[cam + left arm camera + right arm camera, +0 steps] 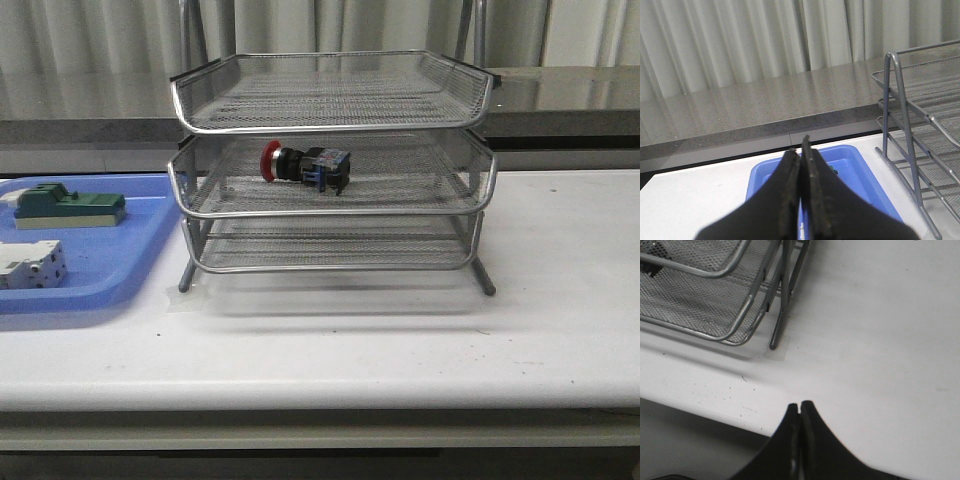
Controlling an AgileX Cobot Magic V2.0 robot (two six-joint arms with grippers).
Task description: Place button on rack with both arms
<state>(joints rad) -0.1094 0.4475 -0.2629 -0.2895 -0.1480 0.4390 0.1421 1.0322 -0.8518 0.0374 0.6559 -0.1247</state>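
The button (305,166), with red head, black body and blue rear block, lies on its side in the middle tier of the silver wire rack (330,205). Neither arm shows in the front view. My left gripper (801,150) is shut and empty, above the blue tray (860,175), with the rack's frame (905,125) off to one side. My right gripper (799,406) is shut and empty over the white table near its front edge, apart from the rack's corner leg (780,320). The button is hidden in the left wrist view and partly in sight in the right one.
A flat blue tray (120,265) at the left holds a green-topped block (68,208) and a white breaker-like block (30,265). A grey counter (560,95) and curtains run behind. The white table (400,340) ends at a front edge close to the camera.
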